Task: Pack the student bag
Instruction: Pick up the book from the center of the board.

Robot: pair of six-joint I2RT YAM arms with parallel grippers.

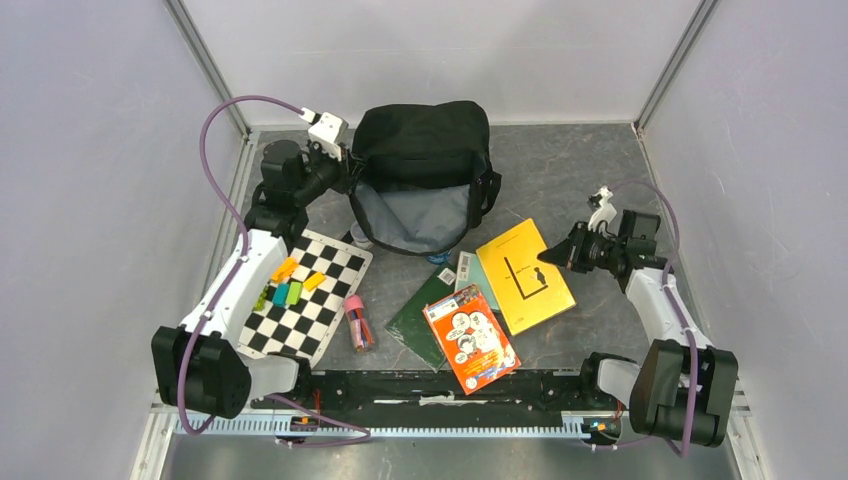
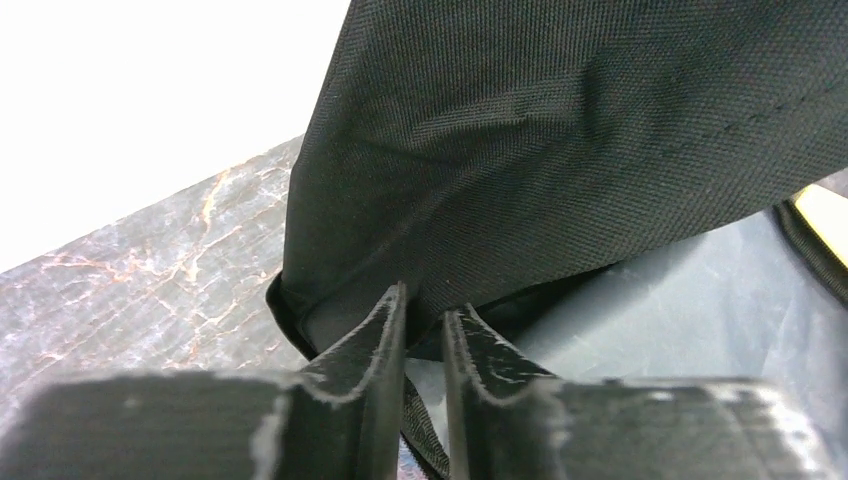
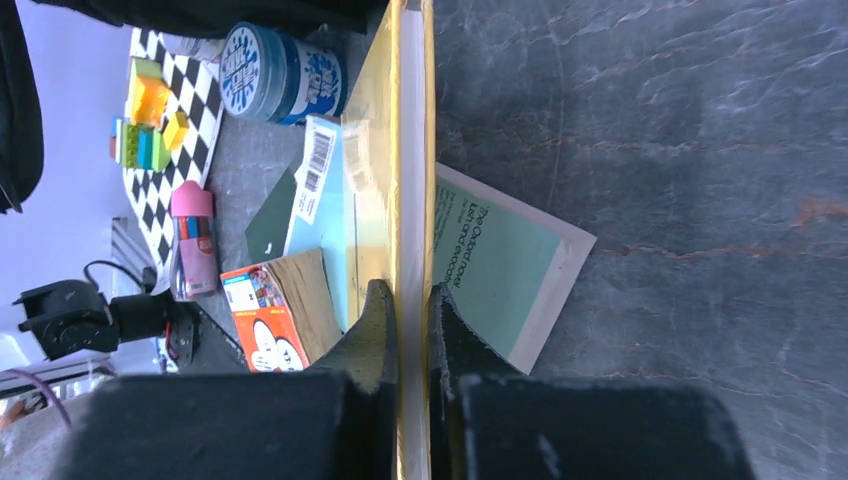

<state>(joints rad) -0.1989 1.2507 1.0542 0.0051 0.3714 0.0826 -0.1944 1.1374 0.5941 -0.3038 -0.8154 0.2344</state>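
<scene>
Dark marbled worktop [image 1: 590,165], plain pale lilac-ish walls [image 1: 80,120] on three sides, probably aluminium corner posts [image 1: 205,60], even lighting.

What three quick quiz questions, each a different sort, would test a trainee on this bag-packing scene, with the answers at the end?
1. True or false: the large black soft fabric student bag is zipped shut.
2. The right gripper is clamped on which item? A, the thin yellow paperback book; B, the orange comic-cover book; C, the black-and-white chequered board.
3. Which gripper pinches the rim of the student bag?

Key: 1, false: its mouth gapes and the grey lining shows. 2, A. 3, the left gripper.
</scene>
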